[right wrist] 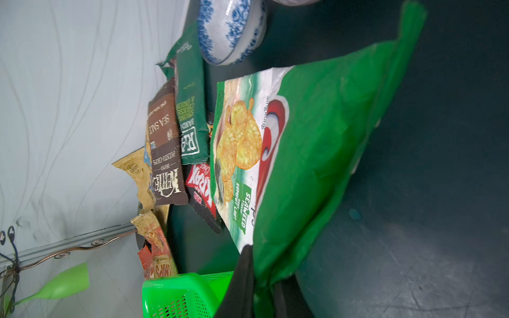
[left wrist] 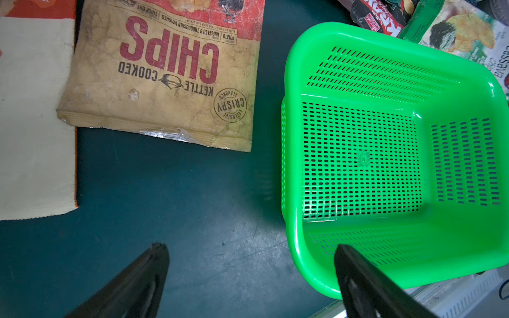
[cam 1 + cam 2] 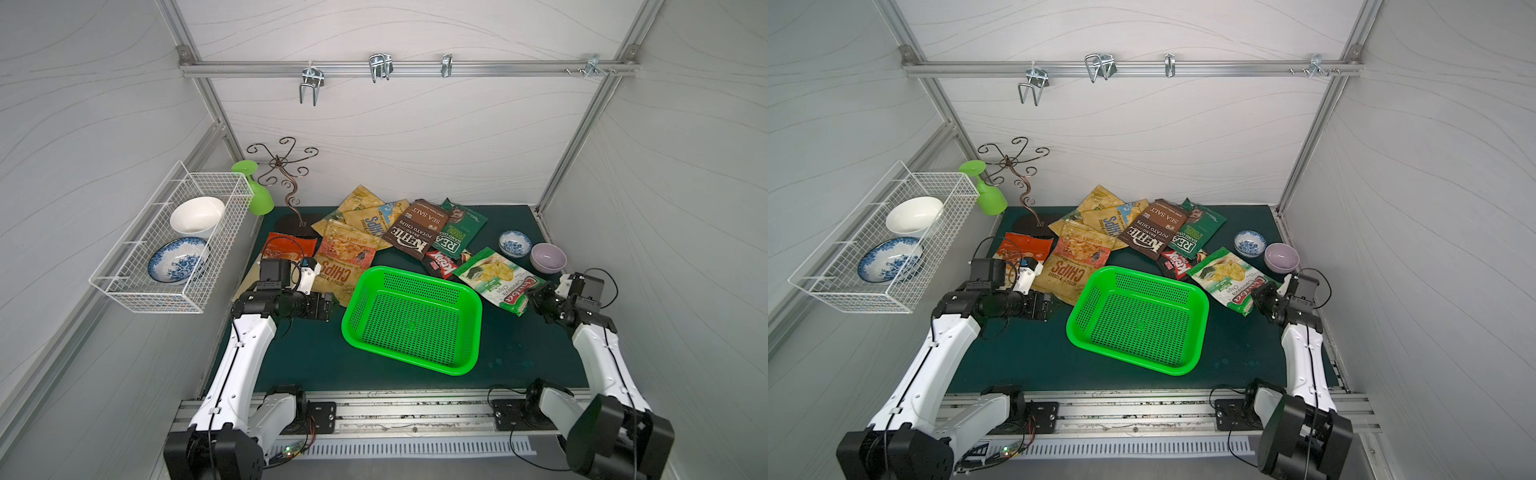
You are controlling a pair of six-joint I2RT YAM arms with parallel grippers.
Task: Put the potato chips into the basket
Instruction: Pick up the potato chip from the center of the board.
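In both top views the basket [image 3: 409,322] is seen empty on the surface [image 3: 316,357], with the other bags [image 3: 409,232] fanned along its far side. The green-white bag [image 3: 494,278], just right of the basket, is pinched at its near-right corner by the right tool [image 3: 531,298].

In the left wrist view the left tool [image 2: 250,247] is shown wide open and empty by the basket's left rim.

In the right wrist view the bag's edge is clamped between closed jaws. The grasp is judged made; a lift and a leftward carry over the basket are called for next.
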